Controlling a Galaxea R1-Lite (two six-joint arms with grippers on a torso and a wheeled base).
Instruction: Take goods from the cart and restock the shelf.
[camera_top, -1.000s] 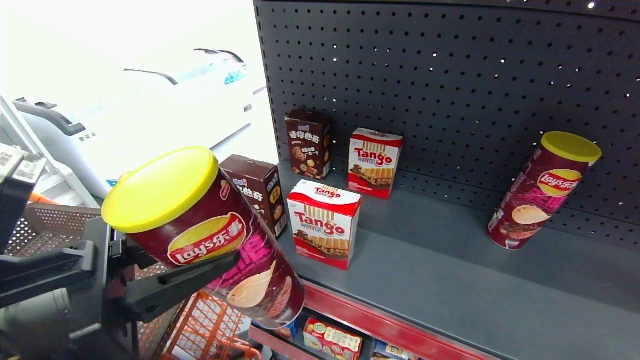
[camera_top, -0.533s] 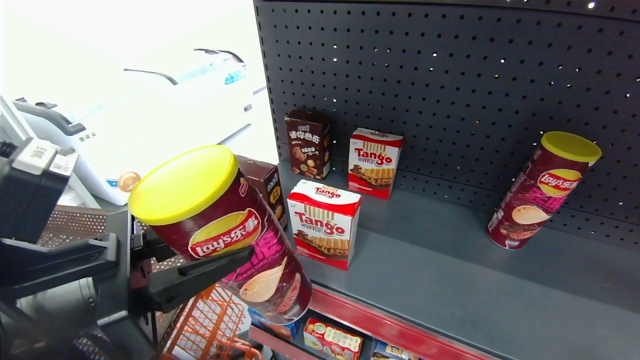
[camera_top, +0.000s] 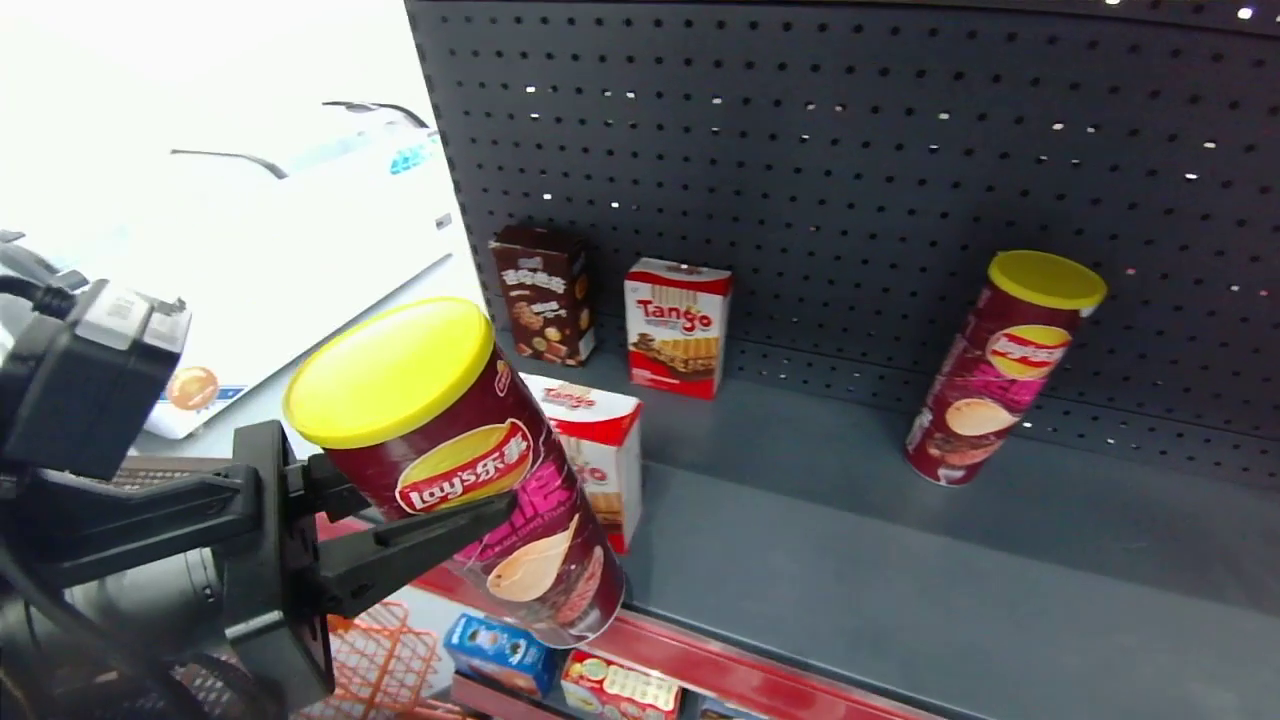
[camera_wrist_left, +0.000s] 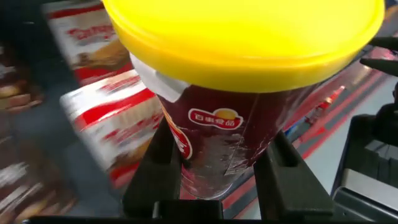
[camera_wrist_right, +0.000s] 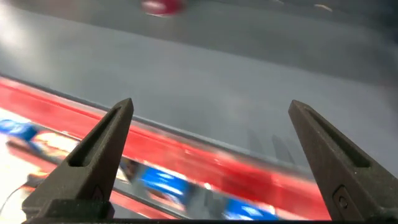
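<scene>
left pincer (camera_top: 430, 500) is clamped on the tilted chips can (camera_top: 450, 450), just off the front left corner of the shelf (camera_top: 850, 540). head view has a second can (camera_top: 1000, 365) by the pegboard (camera_top: 800, 150), right wrist view catches the right pincer (camera_wrist_right: 211, 155) spread wide above the shelf

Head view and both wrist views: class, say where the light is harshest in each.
Head view: left of the pegboard is washed out white; specks shine through its holes. Left wrist view: a sheen on the can under its lid. Right wrist view: the shelf shows no hard glare.
</scene>
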